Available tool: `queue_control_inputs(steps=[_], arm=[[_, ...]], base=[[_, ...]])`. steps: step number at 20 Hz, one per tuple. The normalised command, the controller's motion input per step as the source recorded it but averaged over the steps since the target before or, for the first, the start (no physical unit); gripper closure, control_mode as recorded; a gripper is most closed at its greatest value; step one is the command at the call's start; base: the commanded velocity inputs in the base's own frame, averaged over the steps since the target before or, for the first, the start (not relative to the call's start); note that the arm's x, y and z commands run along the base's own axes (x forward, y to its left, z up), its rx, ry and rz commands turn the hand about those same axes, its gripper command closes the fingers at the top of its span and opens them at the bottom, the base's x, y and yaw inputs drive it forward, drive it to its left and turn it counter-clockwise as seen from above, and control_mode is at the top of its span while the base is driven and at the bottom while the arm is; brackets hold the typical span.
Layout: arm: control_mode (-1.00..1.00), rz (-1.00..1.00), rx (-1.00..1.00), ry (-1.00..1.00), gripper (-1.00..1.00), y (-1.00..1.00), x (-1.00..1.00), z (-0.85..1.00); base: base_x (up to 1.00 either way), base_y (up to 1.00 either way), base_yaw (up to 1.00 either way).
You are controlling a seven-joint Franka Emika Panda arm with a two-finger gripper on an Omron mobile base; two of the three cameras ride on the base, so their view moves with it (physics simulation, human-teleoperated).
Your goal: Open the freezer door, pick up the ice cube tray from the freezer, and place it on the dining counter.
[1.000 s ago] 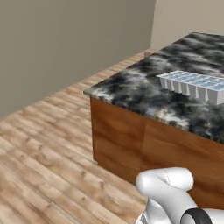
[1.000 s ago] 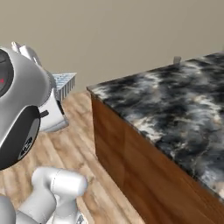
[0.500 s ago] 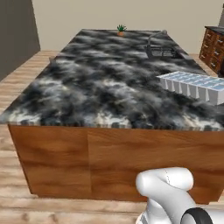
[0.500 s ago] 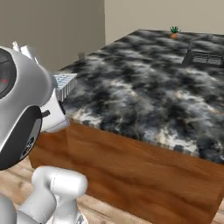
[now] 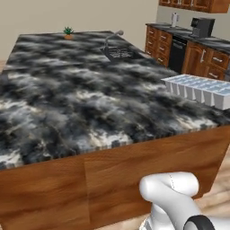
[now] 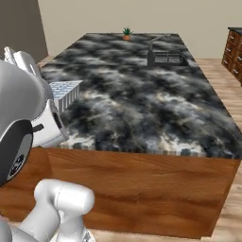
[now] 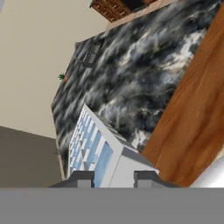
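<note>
Gripper (image 7: 113,177) is clamped on one end of the ice cube tray (image 7: 94,148), which sticks out ahead, held level (so it can go down flat) w/ the dining counter (image 7: 144,74) beyond, not yet touching.

Glossy black veined marble dining counter (image 5: 81,103) on polished wood, matt pale plastic ice cube tray (image 5: 197,89)

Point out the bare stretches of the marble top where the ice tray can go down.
The near half of the dining counter is bare from the front edge back to the sink. The small plant borders the far end. The tool holds the ice cube tray in the air.
</note>
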Motion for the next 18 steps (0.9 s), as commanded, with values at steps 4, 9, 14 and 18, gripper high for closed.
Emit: queue_control_inputs(steps=[4, 9, 14, 18], arm=[[1.0, 0.0, 0.0, 0.0, 1.0, 0.0, 0.0, 0.0], [1.0, 0.0, 0.0, 0.0, 1.0, 0.0, 0.0, 0.0], [1.0, 0.0, 0.0, 0.0, 1.0, 0.0, 0.0, 0.0], [-1.0, 0.1, 0.0, 0.0, 1.0, 0.0, 0.99, -0.2]], base=[[0.67, 0.84, -0.22], [0.67, 0.61, -0.18], [0.56, 0.25, -0.07], [0.0, 0.0, 0.0]])
